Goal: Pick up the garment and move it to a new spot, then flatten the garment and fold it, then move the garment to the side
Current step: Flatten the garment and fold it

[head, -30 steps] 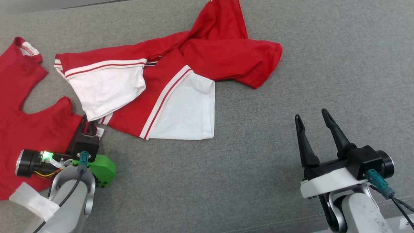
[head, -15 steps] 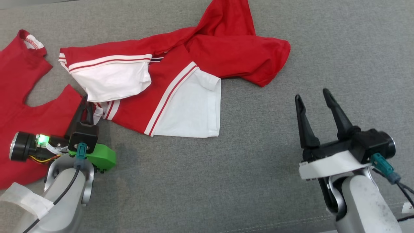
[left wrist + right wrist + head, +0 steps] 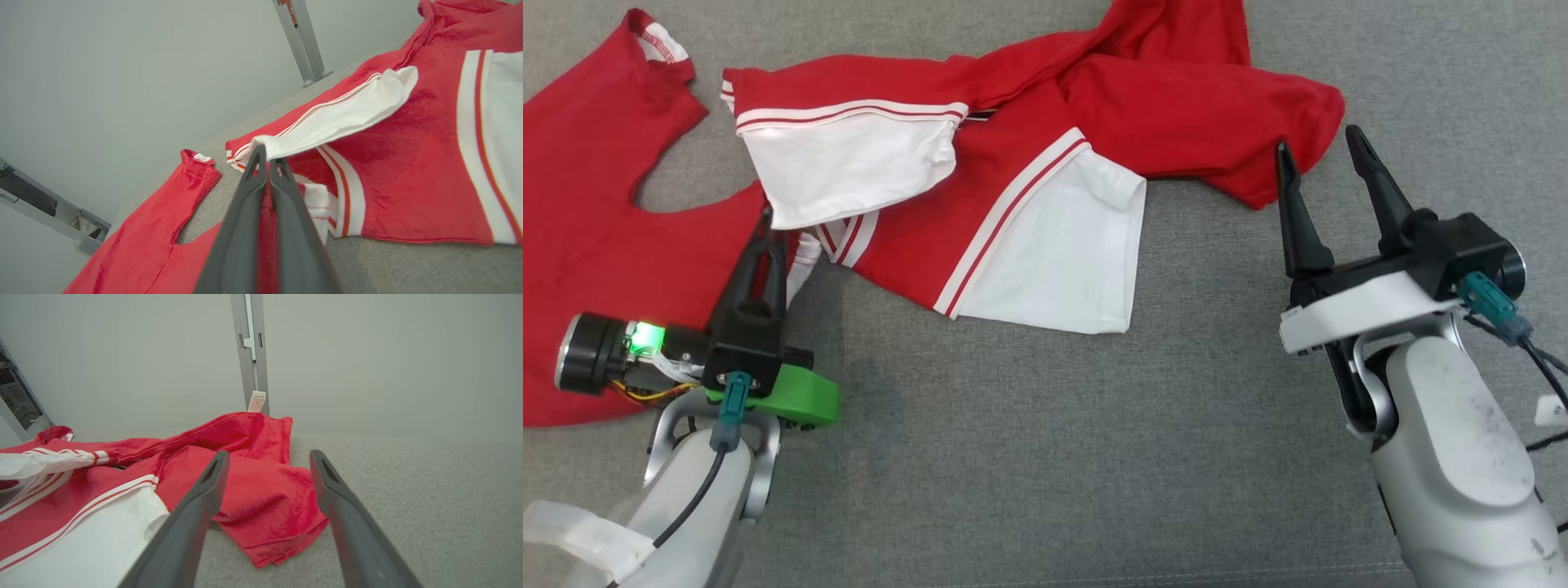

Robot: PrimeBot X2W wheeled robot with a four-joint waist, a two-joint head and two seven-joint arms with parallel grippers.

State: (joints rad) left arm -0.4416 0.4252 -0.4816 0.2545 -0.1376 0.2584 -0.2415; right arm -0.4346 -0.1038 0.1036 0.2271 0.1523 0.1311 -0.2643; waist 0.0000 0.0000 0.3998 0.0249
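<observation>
- A plain red top (image 3: 596,212) with a ribbed neckline lies flat at the far left of the grey woven surface (image 3: 1054,457).
- The left tool (image 3: 767,219), on its green mount, has its dark tapered fingers pressed together. They pinch a fold of white cloth at the garment's striped lower-left corner; a second ago they stood slightly apart.
- The garment (image 3: 1013,188) sprawls across the middle of the surface beside the red top. It is soft red knit with two white panels (image 3: 1062,253) edged in white-and-red stripes, rumpled and overlapping itself.
- Its right end bunches into a thick red fold (image 3: 1241,131).
- The right tool (image 3: 1319,139) has its long fingers spread wide with nothing between them. Its tips now sit at the edge of the red fold, where a second ago they were well short of it.
</observation>
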